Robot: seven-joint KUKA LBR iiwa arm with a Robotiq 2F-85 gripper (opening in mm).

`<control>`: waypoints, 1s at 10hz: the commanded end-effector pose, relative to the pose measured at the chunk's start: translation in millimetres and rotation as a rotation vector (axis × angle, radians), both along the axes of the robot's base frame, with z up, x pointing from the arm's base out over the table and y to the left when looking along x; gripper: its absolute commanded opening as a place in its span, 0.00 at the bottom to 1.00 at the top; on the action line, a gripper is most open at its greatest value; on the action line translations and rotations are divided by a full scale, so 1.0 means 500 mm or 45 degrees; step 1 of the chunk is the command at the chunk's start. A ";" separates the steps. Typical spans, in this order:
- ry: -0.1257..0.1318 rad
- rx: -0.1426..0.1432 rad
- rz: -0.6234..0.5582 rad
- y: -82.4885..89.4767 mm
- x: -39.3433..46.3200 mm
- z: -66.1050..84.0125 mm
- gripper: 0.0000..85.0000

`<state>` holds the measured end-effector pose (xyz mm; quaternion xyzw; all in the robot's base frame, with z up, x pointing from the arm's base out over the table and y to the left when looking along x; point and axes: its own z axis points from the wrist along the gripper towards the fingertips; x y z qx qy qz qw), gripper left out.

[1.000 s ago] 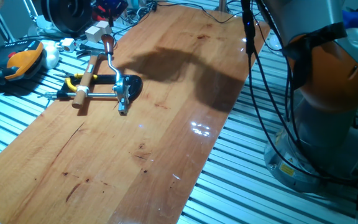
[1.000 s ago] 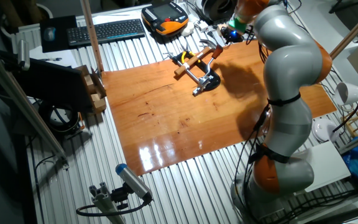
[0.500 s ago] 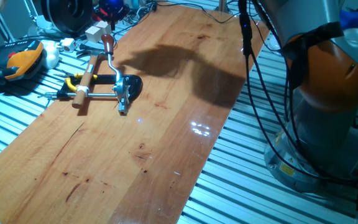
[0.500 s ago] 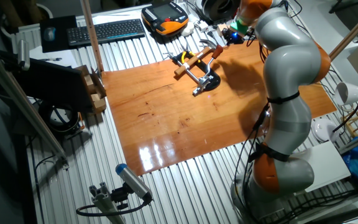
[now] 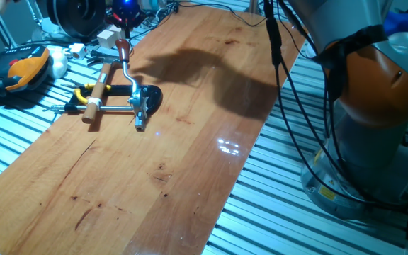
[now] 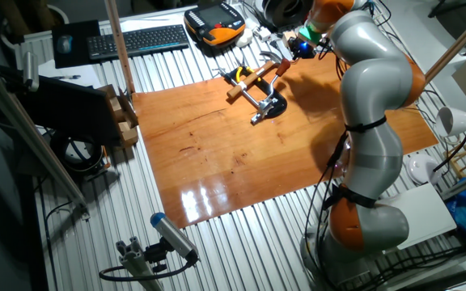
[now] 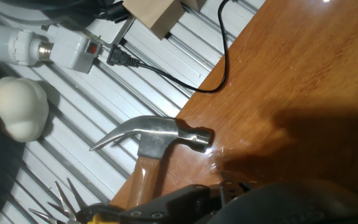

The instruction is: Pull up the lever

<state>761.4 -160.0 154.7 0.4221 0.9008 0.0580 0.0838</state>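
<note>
Plainly, the short curved reddish-to-silvery metal lever [image 5: 125,62] stands at the far left end of the orange-brown wooden counter [image 5: 190,142], rising from the small black clamp [image 5: 146,98] and leaning away from it, its copper-coloured tip uppermost; in the other fixed view the lever [image 6: 274,75] shows as a thin bent arm above the clamp [image 6: 270,105], just beside the arm's wrist; the claw [image 6: 299,42] sits in the clutter past the counter's edge near the lever's tip, but whether it is spread or pressed together I cannot tell, since neither fixed view resolves the fingers and the hand view shows only a dark blurred mass along its bottom edge; that hand view looks down on a steel-headed claw hammer with a wooden handle [image 7: 151,140] lying across the counter's edge, a black cable [image 7: 219,56] and a white bulb-shaped plug fitting [image 7: 23,46], and the lever is not in it at all; so the chief risk, as I judge it, is a blind grab: the fingers may close on the clamp's pale wooden handle [image 5: 95,94] or its thin steel rod [image 5: 115,110] instead, or snag the cable; a second risk is that the clamp looks unfixed, so an upward pull may lift or drag the whole thing and tip it over rather than turning the lever on its hinge.
</note>
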 end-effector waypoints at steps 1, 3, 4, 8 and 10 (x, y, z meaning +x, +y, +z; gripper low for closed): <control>0.000 0.012 -0.001 0.000 0.003 -0.006 0.00; -0.003 0.027 -0.009 0.008 0.010 -0.025 0.00; 0.003 0.043 -0.012 0.013 0.011 -0.030 0.00; 0.022 0.087 -0.026 0.030 0.009 -0.040 0.00; 0.033 0.110 -0.023 0.034 0.008 -0.043 0.00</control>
